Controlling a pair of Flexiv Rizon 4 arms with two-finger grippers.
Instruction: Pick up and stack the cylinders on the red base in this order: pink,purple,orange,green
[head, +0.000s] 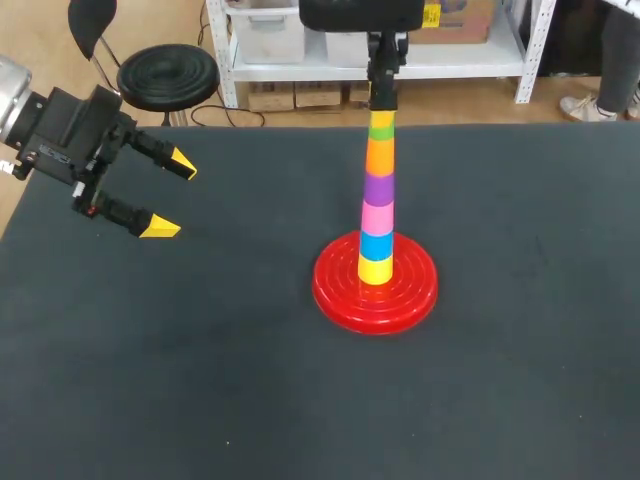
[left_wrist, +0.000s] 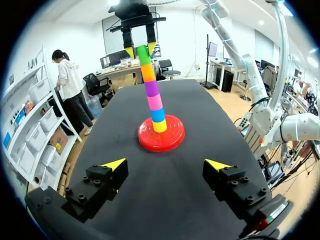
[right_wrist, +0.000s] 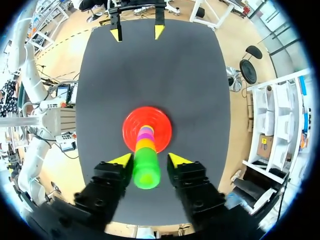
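Observation:
On the red base (head: 335, 300) stands one tall stack: yellow (head: 376, 269) lowest, then blue (head: 377, 245), pink (head: 377, 216), purple (head: 378, 187), orange (head: 380, 156) and green (head: 381, 131) on top. My right gripper (right_wrist: 149, 160) hangs straight above the stack, its yellow tips flanking the green cylinder (right_wrist: 146, 172); a narrow gap shows beside the cylinder, so it is open. The left wrist view shows those tips (left_wrist: 141, 49) at either side of the green top (left_wrist: 144, 55). My left gripper (head: 171, 196) is open and empty, above the table's far left.
The stack leans slightly. The dark table (head: 200, 380) lies bare around the base.

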